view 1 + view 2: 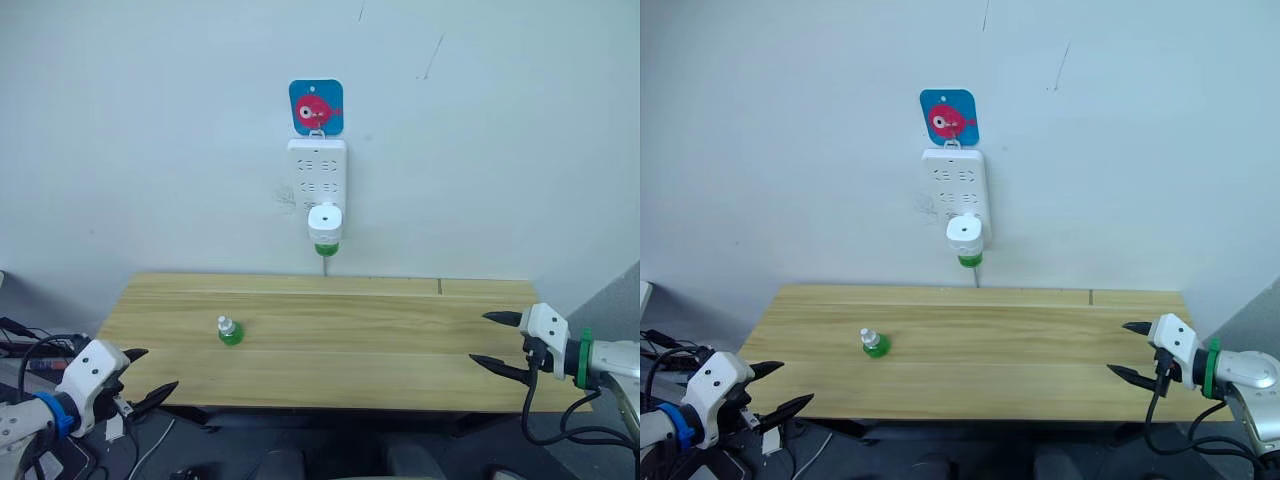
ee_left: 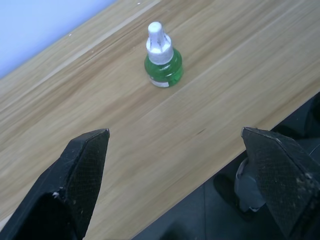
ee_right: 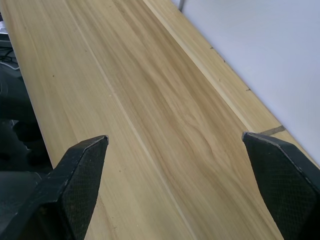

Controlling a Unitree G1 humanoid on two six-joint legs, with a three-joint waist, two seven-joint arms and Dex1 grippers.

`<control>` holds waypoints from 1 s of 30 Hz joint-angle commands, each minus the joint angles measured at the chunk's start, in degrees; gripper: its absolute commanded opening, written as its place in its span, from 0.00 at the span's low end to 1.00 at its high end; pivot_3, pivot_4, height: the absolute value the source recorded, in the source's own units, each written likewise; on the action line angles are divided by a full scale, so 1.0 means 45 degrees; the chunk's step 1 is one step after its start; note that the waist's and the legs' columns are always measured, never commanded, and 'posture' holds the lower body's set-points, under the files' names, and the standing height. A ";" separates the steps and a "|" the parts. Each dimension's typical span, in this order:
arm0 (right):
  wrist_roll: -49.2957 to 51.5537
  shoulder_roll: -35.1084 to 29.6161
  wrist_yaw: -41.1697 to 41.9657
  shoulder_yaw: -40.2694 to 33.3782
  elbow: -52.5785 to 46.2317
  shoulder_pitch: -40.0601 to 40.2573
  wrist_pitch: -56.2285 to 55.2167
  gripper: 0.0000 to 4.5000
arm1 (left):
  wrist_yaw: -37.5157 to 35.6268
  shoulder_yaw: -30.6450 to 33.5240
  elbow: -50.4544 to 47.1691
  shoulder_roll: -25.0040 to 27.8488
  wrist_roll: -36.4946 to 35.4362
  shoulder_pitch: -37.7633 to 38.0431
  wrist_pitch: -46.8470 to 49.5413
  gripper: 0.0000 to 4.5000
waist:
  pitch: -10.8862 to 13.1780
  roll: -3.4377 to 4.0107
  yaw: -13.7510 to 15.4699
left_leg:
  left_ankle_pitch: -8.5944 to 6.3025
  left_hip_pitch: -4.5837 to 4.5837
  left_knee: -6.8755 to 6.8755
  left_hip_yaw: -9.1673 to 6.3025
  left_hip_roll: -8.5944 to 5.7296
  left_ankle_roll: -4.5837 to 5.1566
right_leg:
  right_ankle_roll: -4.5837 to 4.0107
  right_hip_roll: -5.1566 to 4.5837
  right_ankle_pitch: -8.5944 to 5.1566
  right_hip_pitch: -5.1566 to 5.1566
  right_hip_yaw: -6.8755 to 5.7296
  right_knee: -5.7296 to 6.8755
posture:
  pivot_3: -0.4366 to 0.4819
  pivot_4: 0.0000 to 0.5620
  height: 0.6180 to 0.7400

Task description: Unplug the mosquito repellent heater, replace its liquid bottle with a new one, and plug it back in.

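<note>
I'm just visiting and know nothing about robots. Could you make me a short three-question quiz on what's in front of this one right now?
1. True or false: the mosquito repellent heater is plugged into the power strip on the wall.
2. Where is the spare green bottle? A) in the left gripper B) standing on the wooden table C) on the floor
3. Fill in: both the left gripper and the right gripper are ____ and hold nothing.

Key: 1 true; 2 B; 3 open.
</note>
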 commanded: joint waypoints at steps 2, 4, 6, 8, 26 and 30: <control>0.0011 0.0015 -0.0164 -0.0063 -0.0650 0.0005 0.0135 1.00 | -0.0143 0.0487 -0.0140 0.0105 -0.0217 0.0173 0.0129 1.00 | 0.0000 0.0001 0.0000 | 0.0000 0.0000 0.0000 0.0000 0.0000 0.0000 | 0.0000 0.0000 0.0000 0.0000 0.0000 0.0000 | 0.58 0.11 0.88; 0.0045 0.0045 -0.0215 -0.0037 -0.0926 -0.0012 0.0266 1.00 | -0.0103 0.0505 -0.0464 -0.0041 -0.0511 0.0195 0.0572 1.00 | 0.0002 0.0001 -0.0003 | 0.0000 0.0000 0.0000 -0.0001 0.0000 0.0000 | -0.0003 0.0000 -0.0002 0.0000 0.0000 0.0000 | 0.57 0.12 0.88; 0.0167 0.0102 -0.0294 -0.0033 -0.1425 0.0018 0.0486 1.00 | 0.0003 0.0416 -0.1106 -0.0173 -0.0790 0.0197 0.1138 1.00 | 0.0020 0.0004 -0.0014 | 0.0000 0.0000 0.0001 0.0001 0.0000 0.0000 | -0.0004 0.0000 -0.0002 0.0000 0.0001 0.0000 | 0.55 0.13 0.88; 0.0408 0.0212 -0.0458 -0.0080 -0.2260 0.0119 0.0846 1.00 | 0.0328 0.0286 -0.1866 -0.0275 -0.1151 -0.0092 0.2167 1.00 | 0.0045 -0.0004 -0.0039 | 0.0000 -0.0001 0.0001 0.0000 0.0000 0.0000 | -0.0003 -0.0001 -0.0002 0.0000 0.0002 0.0000 | 0.53 0.14 0.88; 0.4013 0.2831 -0.5669 0.0353 -1.0686 -0.2039 0.7634 1.00 | 0.0803 -0.1773 -0.0852 -0.0953 -0.2530 -0.8620 0.5275 0.75 | 0.0609 -0.0042 -0.0891 | 0.0000 -0.0085 0.0000 -0.0019 -0.0002 -0.0021 | 0.0028 0.0001 0.0084 -0.0037 -0.0005 -0.0076 | 0.34 0.27 0.88; 0.4349 0.2889 -0.6070 0.0292 -1.1074 -0.2356 0.8206 1.00 | 0.1178 -0.2272 0.0250 -0.1540 -0.2089 -1.0278 0.4742 0.67 | 0.0778 -0.0055 -0.1020 | -0.0002 -0.0138 0.0004 -0.0039 -0.0002 -0.0019 | 0.0022 0.0002 0.0089 -0.0080 -0.0023 -0.0062 | 0.33 0.29 0.88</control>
